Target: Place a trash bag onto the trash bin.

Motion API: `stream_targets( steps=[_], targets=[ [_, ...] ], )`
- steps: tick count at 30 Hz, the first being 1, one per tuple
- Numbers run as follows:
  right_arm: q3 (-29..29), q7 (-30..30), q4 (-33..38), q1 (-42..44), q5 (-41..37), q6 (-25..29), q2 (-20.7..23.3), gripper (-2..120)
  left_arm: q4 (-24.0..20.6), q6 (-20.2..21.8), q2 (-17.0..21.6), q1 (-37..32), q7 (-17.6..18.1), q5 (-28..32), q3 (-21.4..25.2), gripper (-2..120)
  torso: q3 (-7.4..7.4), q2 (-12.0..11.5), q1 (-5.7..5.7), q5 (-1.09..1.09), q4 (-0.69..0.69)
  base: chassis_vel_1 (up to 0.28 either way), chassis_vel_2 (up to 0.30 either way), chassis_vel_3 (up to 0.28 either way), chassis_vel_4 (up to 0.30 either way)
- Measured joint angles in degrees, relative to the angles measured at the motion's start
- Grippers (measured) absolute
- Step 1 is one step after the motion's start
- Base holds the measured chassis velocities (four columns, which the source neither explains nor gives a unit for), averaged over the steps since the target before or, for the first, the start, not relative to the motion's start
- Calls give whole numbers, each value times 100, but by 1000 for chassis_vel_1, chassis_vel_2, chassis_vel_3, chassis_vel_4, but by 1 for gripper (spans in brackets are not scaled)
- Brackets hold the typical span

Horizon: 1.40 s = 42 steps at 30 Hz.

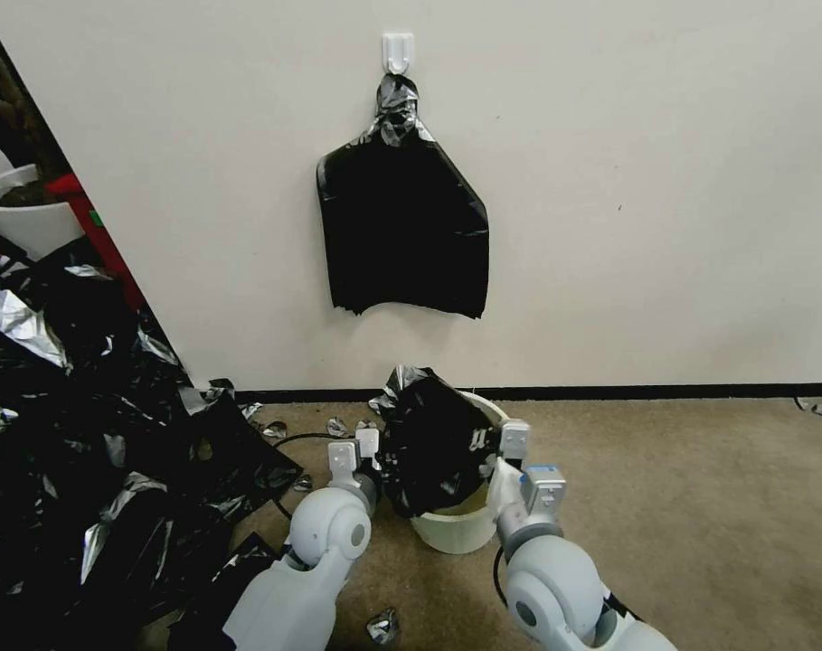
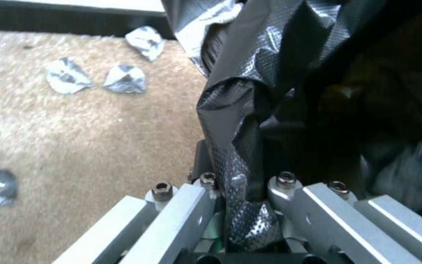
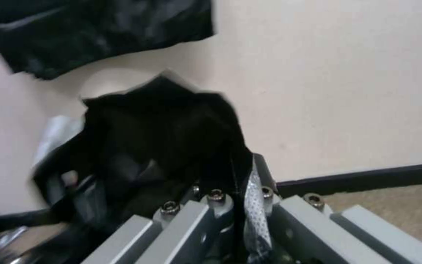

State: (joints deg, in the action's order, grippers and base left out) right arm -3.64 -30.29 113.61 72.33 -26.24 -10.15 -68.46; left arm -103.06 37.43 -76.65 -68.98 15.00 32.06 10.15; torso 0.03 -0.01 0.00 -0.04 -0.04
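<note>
Both my grippers, left (image 1: 367,449) and right (image 1: 510,445), clench the trash bag (image 1: 429,443) over the trash bin (image 1: 456,529), one on each side; next, I'd stretch its mouth around the rim.

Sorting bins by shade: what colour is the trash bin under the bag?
Cream-white; the trash bin shows best in the head view.

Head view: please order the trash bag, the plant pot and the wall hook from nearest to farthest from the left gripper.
1. Trash bag, pinched in the left gripper, over the bin.
2. Plant pot, far left, behind the scraps.
3. Wall hook, high on the wall.
</note>
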Motion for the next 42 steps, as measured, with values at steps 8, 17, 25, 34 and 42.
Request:
stream_targets(
  steps=[8,17,25,34,42],
  targets=[
    [-433,27,-73,-197,-993,-463,251,0,-241,-778,297,-147,-949,-278,267,3,0,-1,1,0,4,0,0,0,0],
    [-640,-90,-15,60,-1763,-1101,567,0,-429,-1318,516,-165,-1647,-157,702,3,-3,-1,1,4,3,0,0,0,0],
    [-321,-138,233,514,-2363,-1490,543,0,-526,-1621,524,-43,-1667,382,902,3,-3,0,1,3,3,0,0,0,0],
    [79,137,239,778,-2988,-1386,2,0,-564,-1607,386,97,-1470,849,1024,3,-4,0,0,3,4,0,0,0,0],
    [285,238,397,994,-1402,-765,208,22,-197,-1560,273,339,-867,825,911,3,-3,1,0,3,4,0,0,0,0]
  ],
)
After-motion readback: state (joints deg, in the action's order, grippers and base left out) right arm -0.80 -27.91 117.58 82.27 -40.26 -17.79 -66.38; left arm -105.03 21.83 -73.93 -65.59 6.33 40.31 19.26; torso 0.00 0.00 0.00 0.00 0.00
